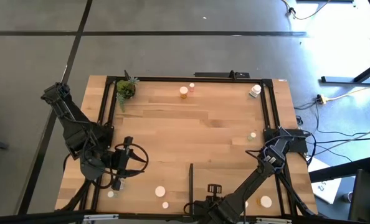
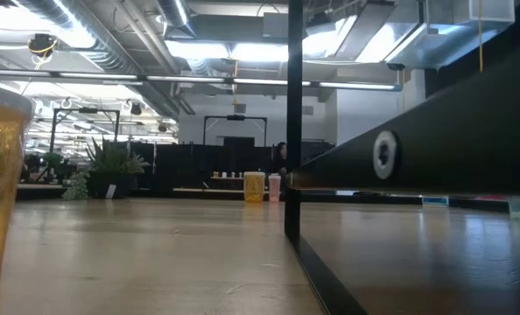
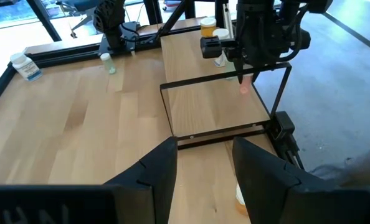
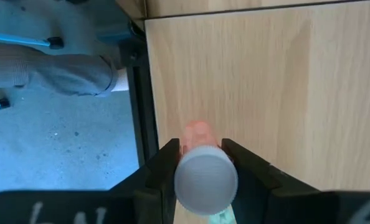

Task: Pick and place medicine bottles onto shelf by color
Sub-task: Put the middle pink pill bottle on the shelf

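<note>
right claw (image 4: 200,163) gripping white-capped bottle (image 4: 205,177), left claw (image 3: 205,168) parted

Small round medicine bottles with white caps lie scattered on the wood. An orange-amber bottle (image 1: 184,92) and a smaller white-capped one (image 1: 192,86) stand near the far edge, a white bottle (image 1: 255,91) at the far right corner, a pale greenish bottle (image 1: 252,135) right of centre. The flat light-wood shelf panel (image 3: 213,106), thin black edging, stands upright.
</note>
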